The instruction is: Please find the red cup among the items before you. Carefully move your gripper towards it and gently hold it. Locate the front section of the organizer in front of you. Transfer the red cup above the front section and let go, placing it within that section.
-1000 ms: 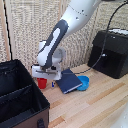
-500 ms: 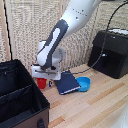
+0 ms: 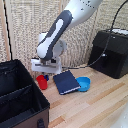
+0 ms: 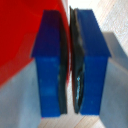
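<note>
The red cup (image 3: 41, 83) stands on the wooden table just beside the organizer (image 3: 22, 102), a large black box with an inner divider at the exterior view's left. My gripper (image 3: 45, 76) hangs straight over the cup, its blue fingertips down at the rim. In the wrist view the two blue fingers (image 4: 50, 60) are pressed almost together on the cup's thin wall. The red cup (image 4: 20, 35) fills the area beside one finger, and its wall runs into the narrow slit between the pads. The cup's base is hidden in that view.
A dark blue notebook (image 3: 66, 81) lies right beside the cup, and a blue bowl (image 3: 83, 84) sits next to it. At the exterior view's right a black boxy appliance (image 3: 112, 52) stands with a cable running up the slatted wall.
</note>
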